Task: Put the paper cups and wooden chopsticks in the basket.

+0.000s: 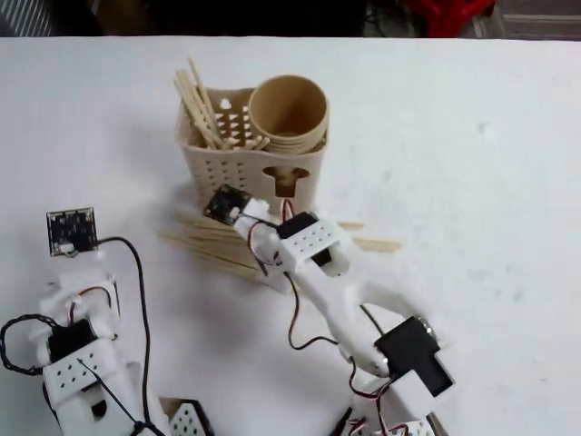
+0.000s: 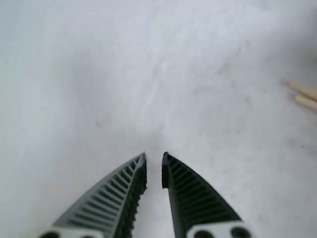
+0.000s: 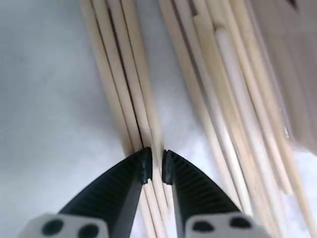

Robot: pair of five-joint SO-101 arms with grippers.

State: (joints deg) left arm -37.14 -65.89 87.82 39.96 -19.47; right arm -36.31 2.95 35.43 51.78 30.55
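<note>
Right gripper (image 3: pixel 156 158) is pressed together over loose chopsticks (image 3: pixel 124 74) laid mid-table (image 1: pixel 472 182) before the basket (image 1: pixel 213 173), where paper cups (image 1: pixel 289 111) are stacked; left gripper (image 2: pixel 154 166) is closed, empty, near the front-left corner.

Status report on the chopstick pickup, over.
Left claw shut, over table. Right claw shut, tips at loose chopsticks beside basket; grip unclear. Paper cups in basket. Nothing in the way.

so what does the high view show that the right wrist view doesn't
High view: the basket holding stacked paper cups and leaning chopsticks, plus the left arm at the near left. Right wrist view: the right claw up close, low over the sticks. Both: loose chopsticks lying on the table in front of the basket.
</note>
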